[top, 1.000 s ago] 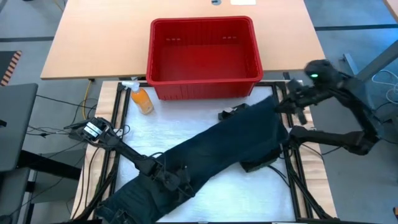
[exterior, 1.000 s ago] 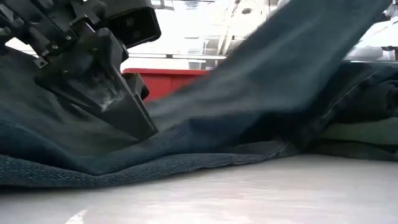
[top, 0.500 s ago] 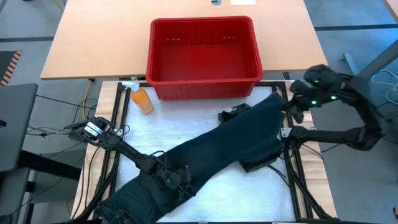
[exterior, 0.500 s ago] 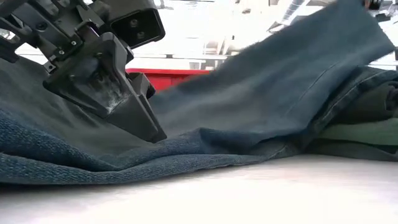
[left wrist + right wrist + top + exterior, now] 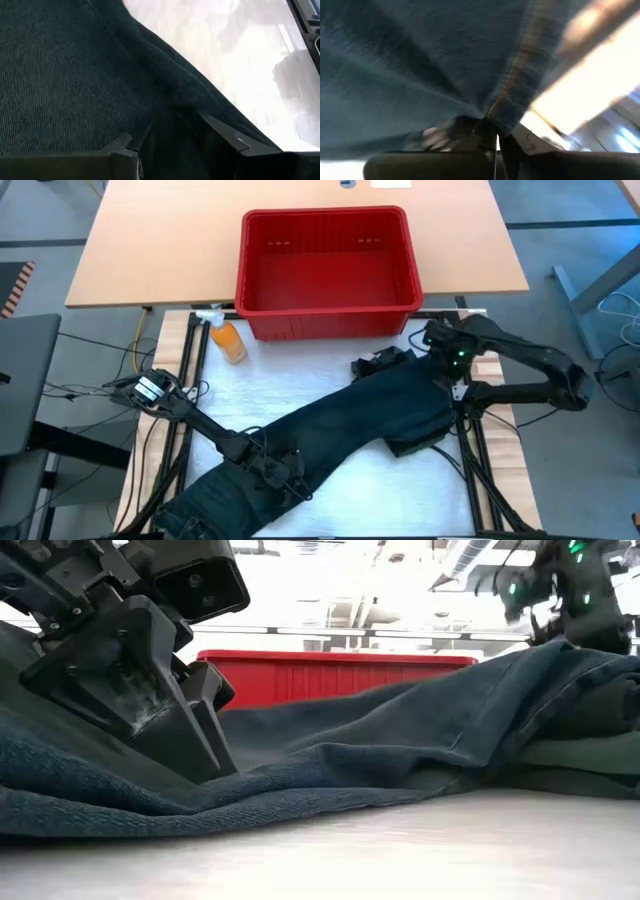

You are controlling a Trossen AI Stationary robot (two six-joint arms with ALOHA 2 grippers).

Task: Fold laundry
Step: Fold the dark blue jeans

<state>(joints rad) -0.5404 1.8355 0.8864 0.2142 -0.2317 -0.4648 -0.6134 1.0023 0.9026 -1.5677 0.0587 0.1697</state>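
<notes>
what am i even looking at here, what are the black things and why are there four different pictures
The black things are two robot arms at a table, each ending in two fingers.

One camera looks straight down, one sits at table height, and one rides on each wrist.

On the white surface lies a long dark denim garment stretched between the arms, over a greenish cloth. A red basket and an orange bottle stand behind.

The left gripper rests open partway along the garment, and the right gripper is shut on its far end, pinching the seam, as its wrist camera shows.
</notes>
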